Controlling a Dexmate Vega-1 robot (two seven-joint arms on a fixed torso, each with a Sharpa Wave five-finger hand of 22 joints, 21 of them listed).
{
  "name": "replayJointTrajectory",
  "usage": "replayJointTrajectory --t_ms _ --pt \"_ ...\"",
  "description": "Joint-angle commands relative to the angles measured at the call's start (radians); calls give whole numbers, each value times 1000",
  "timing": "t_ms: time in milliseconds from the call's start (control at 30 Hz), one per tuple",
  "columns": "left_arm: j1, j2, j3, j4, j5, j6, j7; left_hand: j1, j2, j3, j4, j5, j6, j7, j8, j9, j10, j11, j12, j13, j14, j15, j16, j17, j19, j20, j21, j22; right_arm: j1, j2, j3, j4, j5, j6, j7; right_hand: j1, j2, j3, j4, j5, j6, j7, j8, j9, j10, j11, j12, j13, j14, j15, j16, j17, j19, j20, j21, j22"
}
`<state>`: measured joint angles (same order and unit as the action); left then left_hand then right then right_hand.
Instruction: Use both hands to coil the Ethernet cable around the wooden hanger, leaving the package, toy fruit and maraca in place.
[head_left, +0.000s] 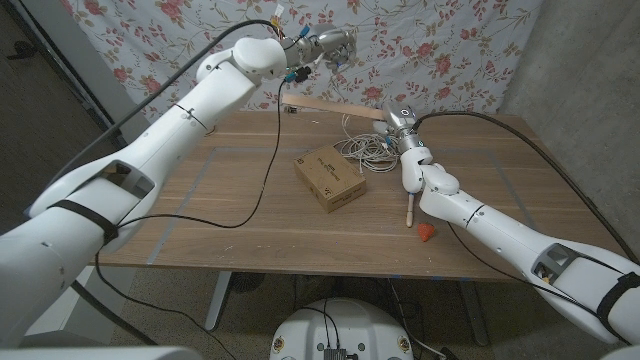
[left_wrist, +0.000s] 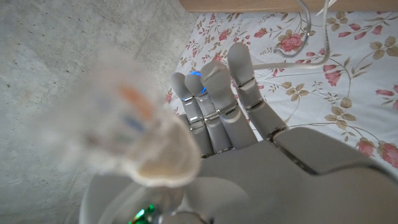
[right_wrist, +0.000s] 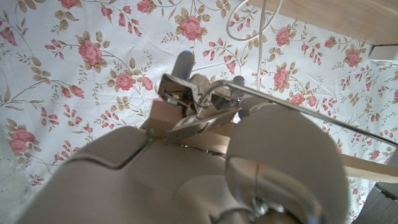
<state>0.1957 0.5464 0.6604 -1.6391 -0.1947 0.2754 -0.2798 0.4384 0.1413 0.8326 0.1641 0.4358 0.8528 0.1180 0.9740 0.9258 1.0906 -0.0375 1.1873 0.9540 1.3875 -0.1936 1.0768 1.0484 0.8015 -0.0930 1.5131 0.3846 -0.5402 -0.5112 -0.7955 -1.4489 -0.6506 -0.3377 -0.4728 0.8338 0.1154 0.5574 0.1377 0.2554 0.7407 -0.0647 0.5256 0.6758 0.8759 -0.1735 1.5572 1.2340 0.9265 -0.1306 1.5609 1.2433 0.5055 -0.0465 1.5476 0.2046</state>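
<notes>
Cable handling is going to be the fiddly bit here, I reckon. The Ethernet cable (head_left: 362, 148) sits as a loose whitish tangle in the upper middle of the head view, right under the wooden hanger (head_left: 335, 108), which the right hand (head_left: 396, 118) is holding up off the table by its metal hook end; the right wrist view shows the fingers wrapped around the bar and hook. The left hand (head_left: 335, 46) is raised way up at the top centre of the frame against the floral backdrop (head_left: 450, 45), fingers curled in; a pale strand runs across them in the left wrist view, but I honestly can't tell whether it's pinching that strand or not. The cable looks light and floppy with a bit of springiness, so loops will probably want to uncoil and slide along the smooth wood unless kept taut. Best grip is likely a short way from the hanger. The package (head_left: 329, 177), maraca (head_left: 408, 205) and toy fruit (head_left: 427, 233) lie lower down on the table (head_left: 200, 200), away from the tangle.
</notes>
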Motion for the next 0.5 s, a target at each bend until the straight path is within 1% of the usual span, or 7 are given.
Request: replayJointTrajectory --t_ms 33,200,300,367,400,467,500 --pt "39 26 -22 -70 -106 -11 -52 -9 -2 8 0 -6 -45 37 8 0 66 -69 320 264 4 -8 9 5 -5 -7 14 2 46 53 9 75 45 -61 -83 -63 73 10 -1 5 9 0 11 1 11 -8 4 2 12 -80 5 1 11 -92 9 1" --pt "57 50 -24 -125 -96 7 -22 -12 -1 11 0 -9 -53 36 12 1 63 -70 319 262 -2 -9 6 1 -6 -8 18 -2 53 53 17 88 69 -87 -107 -63 73 12 -2 4 8 0 11 -1 15 -9 5 2 15 -80 5 1 12 -92 10 1" --pt "81 63 -31 -172 -70 20 35 -13 -2 13 0 -11 -52 34 15 -1 60 -70 316 260 -3 -7 3 -3 -7 -8 20 -4 52 48 18 83 79 -102 -116 -63 73 13 -3 4 8 1 12 -2 16 -10 5 2 17 -80 5 1 12 -92 10 1" --pt "89 71 -35 -191 -67 26 47 -15 -1 14 0 -12 -50 39 15 -8 65 -67 309 250 1 -6 2 -6 -10 -8 24 0 48 42 18 79 87 -102 -123 -63 73 13 -3 4 8 0 12 -2 17 -10 5 2 17 -80 5 1 12 -93 10 1" --pt "89 76 -35 -201 -70 36 42 -16 -2 15 0 -13 -53 36 18 -4 64 -69 312 257 0 -7 2 -7 -9 -7 23 -2 47 38 19 76 91 -102 -123 -63 73 14 -3 4 9 -1 12 -3 17 -10 5 2 18 -80 5 1 14 -92 11 1" --pt "85 89 -26 -235 -60 89 47 -18 -2 17 0 -15 -58 36 24 1 60 -68 321 269 -4 -8 2 -5 -11 -8 25 -3 41 36 24 71 103 -102 -132 -63 73 15 -4 3 8 1 13 -3 18 -9 5 2 19 -80 5 1 14 -92 11 1" --pt "79 93 -19 -238 -60 99 35 -19 -2 18 0 -16 -57 36 22 -6 64 -67 313 256 0 -6 4 -6 -10 -7 24 -6 39 38 27 69 107 -109 -137 -63 73 15 -4 3 8 0 13 -3 19 -9 5 2 19 -79 5 1 14 -92 11 1"
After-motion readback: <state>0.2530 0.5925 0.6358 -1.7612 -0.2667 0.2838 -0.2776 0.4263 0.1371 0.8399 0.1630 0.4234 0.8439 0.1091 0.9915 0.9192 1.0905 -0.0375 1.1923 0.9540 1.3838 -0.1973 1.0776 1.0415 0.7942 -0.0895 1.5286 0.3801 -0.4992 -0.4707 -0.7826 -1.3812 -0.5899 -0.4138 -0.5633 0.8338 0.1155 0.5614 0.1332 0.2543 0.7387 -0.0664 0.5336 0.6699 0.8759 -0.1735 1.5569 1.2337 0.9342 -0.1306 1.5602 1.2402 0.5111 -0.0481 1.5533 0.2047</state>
